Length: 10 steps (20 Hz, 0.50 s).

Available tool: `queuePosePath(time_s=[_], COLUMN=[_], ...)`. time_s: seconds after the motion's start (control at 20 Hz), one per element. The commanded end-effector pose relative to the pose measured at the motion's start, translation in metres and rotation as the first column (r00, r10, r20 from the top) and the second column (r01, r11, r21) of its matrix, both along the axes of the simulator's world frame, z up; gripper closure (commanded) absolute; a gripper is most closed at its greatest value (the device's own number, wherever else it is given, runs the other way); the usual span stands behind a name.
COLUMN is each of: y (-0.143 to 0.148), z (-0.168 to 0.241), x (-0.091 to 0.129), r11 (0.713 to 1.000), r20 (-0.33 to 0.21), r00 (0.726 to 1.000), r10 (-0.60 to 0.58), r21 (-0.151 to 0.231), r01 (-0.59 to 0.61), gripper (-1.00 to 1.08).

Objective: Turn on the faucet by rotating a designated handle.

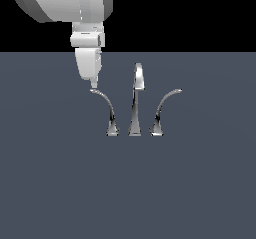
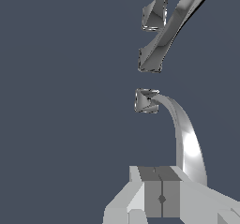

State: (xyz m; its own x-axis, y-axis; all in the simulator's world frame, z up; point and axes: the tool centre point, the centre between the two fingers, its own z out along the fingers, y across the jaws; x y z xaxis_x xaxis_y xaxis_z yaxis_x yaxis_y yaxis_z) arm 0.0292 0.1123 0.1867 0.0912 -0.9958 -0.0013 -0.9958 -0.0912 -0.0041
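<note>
Three chrome pieces make up the faucet (image 1: pixel 135 108); the handle (image 1: pixel 106 108), arching toward the exterior view's left, stands beside the spout (image 1: pixel 137 100). The gripper (image 1: pixel 93 84) is seen just above the lever's thin tip, fingers (image 2: pixel 161 197) pressed together, holding nothing. A sideways push near the tip is judged best. Open floor (image 1: pixel 50 183) lies all around; the spout crowds only one side.

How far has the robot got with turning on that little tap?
Done: the gripper has been brought right to the thin tip of the handle. In hand: in the wrist view its fingers look closed together beside that lever. Left: swinging the handle round; nothing shows whether it has turned yet.
</note>
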Motion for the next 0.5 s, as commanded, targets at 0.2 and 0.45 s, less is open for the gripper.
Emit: queuePosePath(time_s=[0.2,0.45], y=[-0.0083,-0.0099], z=[-0.0145,-0.0163], x=[0.0134,0.0161], r11=[0.998,0.997], r20=[-0.004,-0.004], r00=[0.998,0.997], r10=[-0.069,-0.082], r21=[-0.003,-0.002], r01=[0.069,0.082], gripper=[1.08,1.08])
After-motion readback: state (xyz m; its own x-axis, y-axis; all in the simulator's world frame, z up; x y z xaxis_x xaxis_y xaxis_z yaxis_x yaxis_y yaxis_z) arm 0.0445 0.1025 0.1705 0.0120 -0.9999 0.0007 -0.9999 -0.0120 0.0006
